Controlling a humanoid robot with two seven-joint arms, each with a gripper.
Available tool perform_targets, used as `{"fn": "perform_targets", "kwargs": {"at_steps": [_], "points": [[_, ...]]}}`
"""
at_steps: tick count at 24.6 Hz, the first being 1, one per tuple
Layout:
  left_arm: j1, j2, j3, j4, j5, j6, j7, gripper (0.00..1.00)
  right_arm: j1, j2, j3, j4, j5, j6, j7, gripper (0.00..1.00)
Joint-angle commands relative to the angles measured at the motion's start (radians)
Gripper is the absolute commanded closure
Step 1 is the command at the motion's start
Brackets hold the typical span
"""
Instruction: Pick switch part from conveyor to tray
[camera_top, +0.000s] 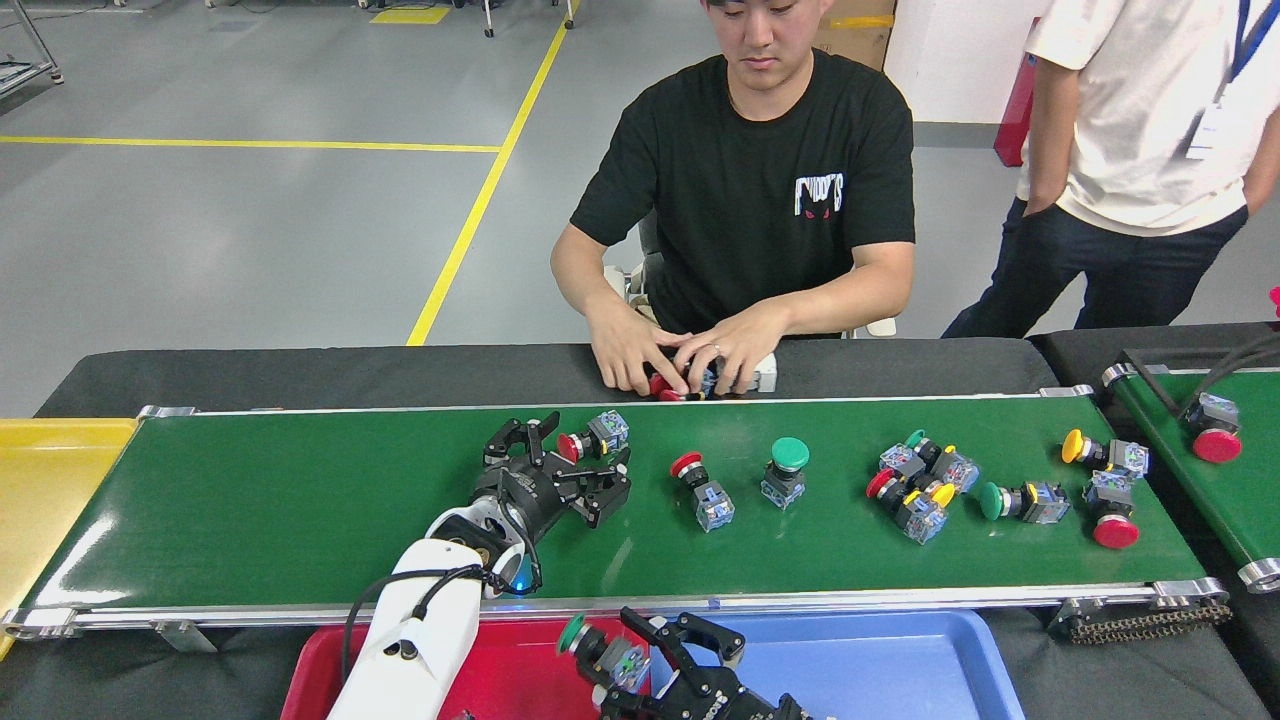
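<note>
— Closing on that red-capped switch part (592, 440) is the job for the left hand (575, 470) right now, I am judging; what is going to make it go well?

— Timing, mostly. The part is lying on its side on the conveyor (300, 500), near the far rail, its red cap pointing toward the hand and its clear block away from it. I am thinking the hand needs to be settling squarely over the body rather than the rounded cap, and squeezing only once both fingers are flanking it, because a belt like this may be carrying the piece along.

— How is that hand standing?

— Its fingers are spread apart, one just beside the red cap and the other reaching out nearer us. It is gripping nothing, and I cannot tell whether the near finger is touching the cap or only sitting next to it.

— And the right hand (640, 655)?

— It is open, letting go of a green-capped switch part (600, 652), hanging low in the view over the seam between the red tray (560, 665) and the blue tray (900, 660). In my judgement the piece may be landing on a rim.

— Anything else waiting?

— Several more switch parts are lying further right on the belt, and a seated person's hands (680, 358) are working on parts on the black tabletop (300, 375) beyond the far rail, well clear of both arms.
</note>
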Motion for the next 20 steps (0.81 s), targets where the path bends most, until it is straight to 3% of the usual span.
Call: {"fn": "perform_targets", "kwargs": {"at_steps": [1,3,6,8,10,13,16,20], "points": [[-0.023,-0.001,0.005,0.007,0.004,0.012,0.01,0.05,-0.007,0.008,-0.025,-0.013,-0.004,0.006,-0.005,0.01],[-0.023,-0.001,0.008,0.047,0.005,0.024,0.01,0.08,0.019,0.006,-0.123,-0.021,-0.005,0.032,-0.009,0.02],[-0.026,0.007,0.01,0.095,0.01,0.062,0.011,0.18,0.121,0.035,-0.349,-0.048,-0.007,0.2,-0.031,0.02],[-0.026,0.013,0.012,0.095,0.014,0.054,0.011,0.38,0.159,0.046,-0.432,-0.05,-0.007,0.279,-0.078,0.02],[-0.025,0.024,0.021,0.09,0.039,0.047,0.011,0.73,0.199,0.045,-0.495,-0.044,-0.008,0.332,-0.107,0.02],[-0.025,0.041,0.028,0.089,0.138,-0.013,0.013,0.92,0.168,0.045,-0.518,-0.002,-0.002,0.411,-0.101,0.02],[-0.002,0.048,0.028,0.041,0.178,-0.067,0.013,0.97,0.099,0.046,-0.487,0.036,0.012,0.417,-0.091,0.02],[0.107,0.11,0.03,-0.18,0.185,-0.173,0.011,0.98,0.041,0.038,-0.401,0.076,0.021,0.414,-0.051,0.02]]}}
